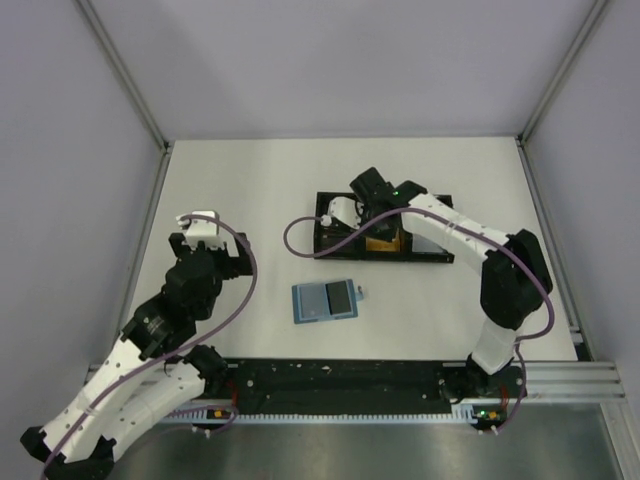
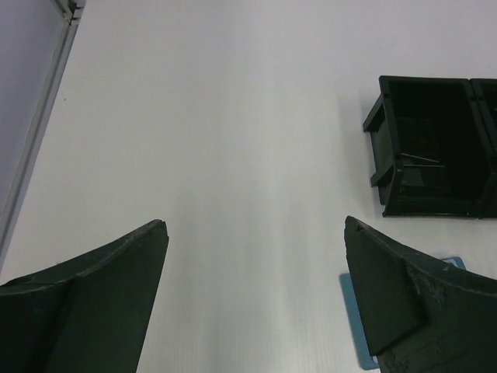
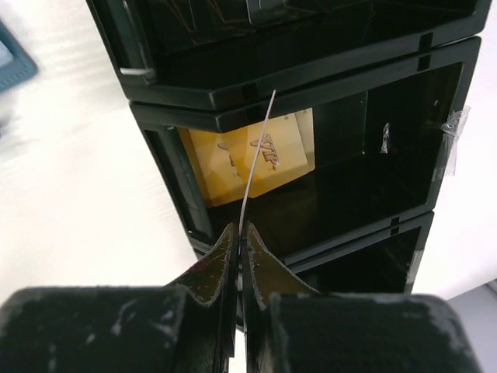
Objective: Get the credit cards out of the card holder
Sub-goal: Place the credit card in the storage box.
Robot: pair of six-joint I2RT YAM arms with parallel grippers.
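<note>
The teal-blue card holder lies open on the table, with a dark card on its right leaf. My right gripper is shut on a thin credit card, seen edge-on, above the middle compartment of the black tray. An orange-gold card lies in that compartment. In the top view the right gripper hangs over the tray. My left gripper stands wide open over bare table, holding nothing, to the left of the holder's corner. From above, the left gripper sits left of the holder.
The white camera housing of my right gripper hangs over the tray's left compartment. Metal frame rails and grey walls border the table on both sides. The tray's end shows ahead and to the right of the left gripper.
</note>
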